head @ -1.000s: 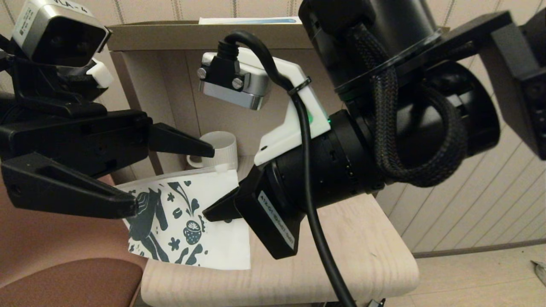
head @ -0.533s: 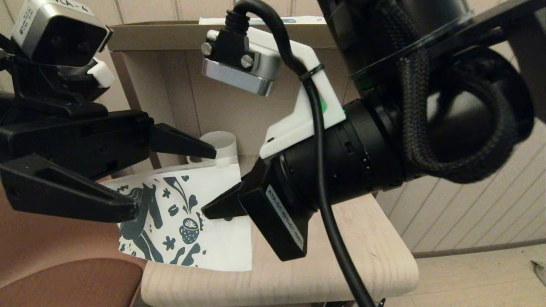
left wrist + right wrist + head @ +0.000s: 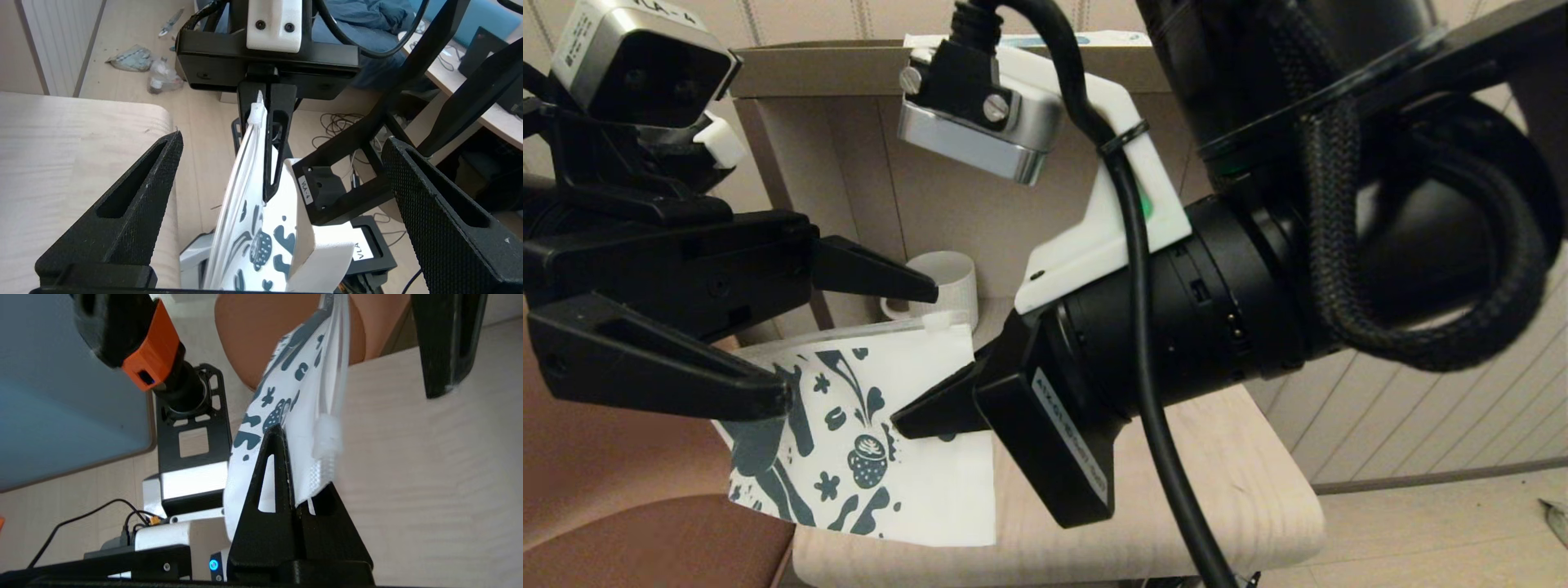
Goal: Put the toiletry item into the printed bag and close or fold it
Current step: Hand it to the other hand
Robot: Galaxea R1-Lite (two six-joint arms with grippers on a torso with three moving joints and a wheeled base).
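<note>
over table (image 3: 1225, 482), printed bag (image 3: 915, 490) edge-up

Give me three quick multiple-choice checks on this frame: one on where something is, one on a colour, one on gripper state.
1. Where is the white mug?
A. behind the printed bag, against the cardboard wall
B. inside the bag
C. on the floor

2. What colour is the print on the bag?
A. red
B. dark teal
C. yellow

3. How is the right gripper?
A. open, apart from the bag
B. out of view
C. shut on the bag

Answers: 1 A, the white mug stands past the printed bag. 2 B, horse and doodles are dark teal. 3 C, the right gripper pinches it; the left gripper stands open.
</note>
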